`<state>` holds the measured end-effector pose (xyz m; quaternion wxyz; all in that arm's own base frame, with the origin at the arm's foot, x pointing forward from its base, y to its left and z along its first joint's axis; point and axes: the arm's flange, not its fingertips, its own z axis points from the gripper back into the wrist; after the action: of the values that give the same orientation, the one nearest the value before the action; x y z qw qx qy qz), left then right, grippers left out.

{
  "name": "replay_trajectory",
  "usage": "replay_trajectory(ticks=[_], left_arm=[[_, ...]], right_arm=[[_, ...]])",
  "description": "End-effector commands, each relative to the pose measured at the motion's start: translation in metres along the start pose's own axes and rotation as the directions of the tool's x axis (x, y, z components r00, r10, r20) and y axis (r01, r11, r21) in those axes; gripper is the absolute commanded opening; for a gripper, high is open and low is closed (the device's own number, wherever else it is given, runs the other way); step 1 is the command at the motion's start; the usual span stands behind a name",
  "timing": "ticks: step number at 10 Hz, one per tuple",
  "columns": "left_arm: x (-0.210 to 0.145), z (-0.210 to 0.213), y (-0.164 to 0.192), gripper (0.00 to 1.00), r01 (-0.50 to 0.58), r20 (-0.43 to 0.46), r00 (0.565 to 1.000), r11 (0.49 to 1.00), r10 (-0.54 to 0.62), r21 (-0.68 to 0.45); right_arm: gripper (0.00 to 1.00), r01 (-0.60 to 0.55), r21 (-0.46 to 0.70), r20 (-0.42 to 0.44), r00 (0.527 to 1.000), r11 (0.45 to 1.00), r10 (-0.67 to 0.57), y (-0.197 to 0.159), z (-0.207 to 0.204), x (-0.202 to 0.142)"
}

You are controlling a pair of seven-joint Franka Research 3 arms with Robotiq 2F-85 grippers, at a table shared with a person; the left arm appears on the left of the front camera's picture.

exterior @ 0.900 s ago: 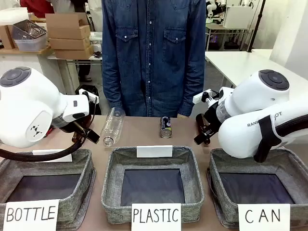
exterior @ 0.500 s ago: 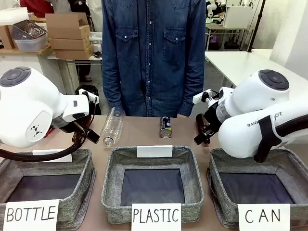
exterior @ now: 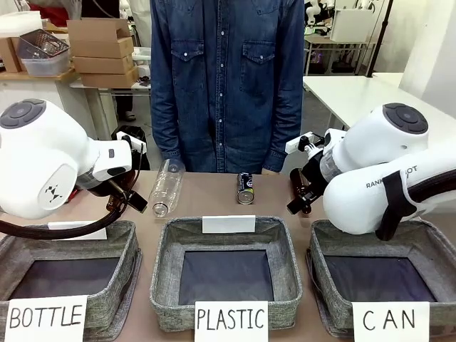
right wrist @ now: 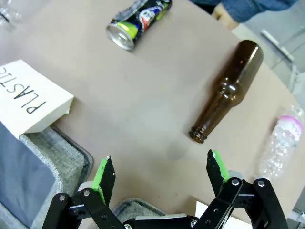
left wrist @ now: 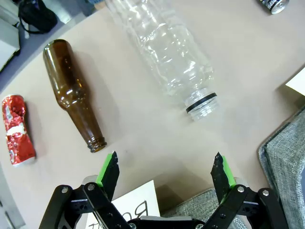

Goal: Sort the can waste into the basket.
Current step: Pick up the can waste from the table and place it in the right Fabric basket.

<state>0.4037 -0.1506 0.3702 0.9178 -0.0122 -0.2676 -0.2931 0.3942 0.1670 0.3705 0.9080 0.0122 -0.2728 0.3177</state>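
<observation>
Waiting at the outset, by my reading: the square grey woven basket labelled "CAN" sits empty at the table's near right corner, and both cans lie on the tabletop. The right gripper hovers with its jaws spread wide and nothing between them; the left gripper hangs the same way. The small black metal can with yellow-green markings lies on its side mid-table, beyond the grey "PLASTIC" bin. The dented red metal can with white lettering lies close to the table's edge, near a brown glass bottle.

The next move probably calls for one arm to centre its open jaws over a can's narrow width, avoiding the bottles beside it.

The matte tan tabletop is plain and flat. A person in a denim shirt stands at the far side; behind are white tables and stacked cardboard boxes.
</observation>
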Motion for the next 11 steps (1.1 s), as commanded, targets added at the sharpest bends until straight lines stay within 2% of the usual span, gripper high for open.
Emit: replay_trajectory(ticks=[1, 2, 3, 4, 5, 6, 7, 8, 9, 10, 11], left_arm=[[0.000, 0.000, 0.000, 1.00, 0.001, 0.000, 1.000, 1.000, -0.001, 0.000], [0.000, 0.000, 0.000, 1.00, 0.000, 0.000, 1.000, 1.000, 0.000, 0.000], [-0.004, 0.051, 0.006, 1.00, 0.002, -0.112, 0.994, 1.000, -0.005, -0.028], [-0.017, 0.116, -0.001, 1.00, -0.002, -0.137, 0.991, 1.000, -0.003, -0.031], [-0.042, 0.176, -0.014, 1.00, 0.074, 0.005, 0.997, 0.997, -0.074, -0.031], [-0.066, 0.208, -0.025, 1.00, 0.092, 0.092, 0.991, 0.995, -0.095, 0.041], [-0.071, 0.209, -0.031, 1.00, 0.099, 0.165, 0.981, 0.995, -0.098, 0.001], [0.013, 0.155, -0.002, 1.00, 0.049, -0.008, 0.999, 0.999, -0.049, 0.002], [0.013, 0.155, -0.002, 1.00, 0.049, -0.008, 0.999, 0.999, -0.049, 0.002], [0.004, 0.225, -0.010, 1.00, 0.071, 0.083, 0.994, 0.997, -0.073, 0.027], [0.009, 0.208, -0.010, 1.00, 0.146, -0.066, 0.985, 0.979, -0.156, -0.139]], right_arm=[[1.00, 0.000, 0.000, 0.000, 1.000, 1.000, 0.000, 0.000, 0.000, 0.000], [1.00, 0.004, 0.051, -0.021, 1.000, 0.999, -0.003, -0.007, 0.027, 0.001], [1.00, 0.068, 0.123, 0.040, 0.997, 0.990, -0.073, -0.024, 0.082, -0.002], [1.00, 0.087, 0.087, 0.075, 0.993, 0.992, -0.094, -0.033, 0.135, -0.015], [1.00, 0.077, 0.022, 0.135, 0.988, 0.997, -0.080, -0.032, 0.180, -0.035], [1.00, 0.051, -0.033, 0.211, 0.977, 0.998, -0.043, -0.023, 0.208, -0.054], [1.00, 0.052, -0.078, 0.246, 0.969, 0.996, -0.031, -0.014, 0.214, -0.064], [1.00, 0.091, 0.030, 0.159, 0.983, 0.995, -0.095, -0.041, 0.177, 0.010], [1.00, 0.091, 0.030, 0.159, 0.983, 0.995, -0.095, -0.041, 0.177, 0.010], [1.00, 0.081, -0.024, 0.225, 0.971, 0.996, -0.074, -0.043, 0.234, -0.002], [1.00, 0.099, 0.192, 0.223, 0.964, 0.976, -0.141, -0.043, 0.228, 0.002]])
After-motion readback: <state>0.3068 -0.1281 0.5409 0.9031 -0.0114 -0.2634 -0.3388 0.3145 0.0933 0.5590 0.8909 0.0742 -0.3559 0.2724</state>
